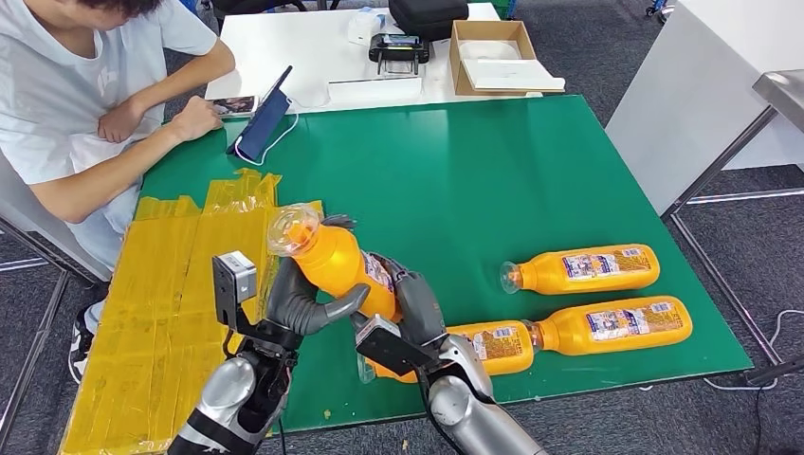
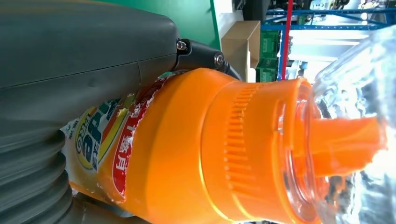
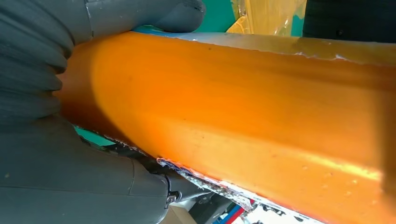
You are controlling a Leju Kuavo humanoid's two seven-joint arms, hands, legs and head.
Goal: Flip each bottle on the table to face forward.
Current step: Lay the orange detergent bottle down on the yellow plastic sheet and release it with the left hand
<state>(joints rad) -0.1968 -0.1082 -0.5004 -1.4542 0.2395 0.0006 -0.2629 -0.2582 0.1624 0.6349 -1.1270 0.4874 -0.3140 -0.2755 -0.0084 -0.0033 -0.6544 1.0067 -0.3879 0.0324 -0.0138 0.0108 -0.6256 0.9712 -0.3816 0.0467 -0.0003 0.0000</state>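
An orange bottle (image 1: 337, 263) with a clear cap is lifted off the green table (image 1: 455, 171), tilted with its cap up and to the left. My left hand (image 1: 303, 301) grips its upper body just below the neck, and my right hand (image 1: 410, 305) holds its lower body. Close up, the bottle's neck and label (image 2: 187, 149) show beside the left hand (image 2: 70, 70), and its plain orange side (image 3: 243, 126) lies against the right hand (image 3: 56, 140). Three more orange bottles lie on their sides: one (image 1: 583, 269) at right, one (image 1: 616, 323) nearer, one (image 1: 493, 346) by my right arm.
Yellow tape (image 1: 180, 284) covers the table's left part. A person (image 1: 76, 104) sits at the far left with a tablet (image 1: 264, 118) in front. A white table behind holds a cardboard box (image 1: 498, 57) and a black controller (image 1: 398, 47).
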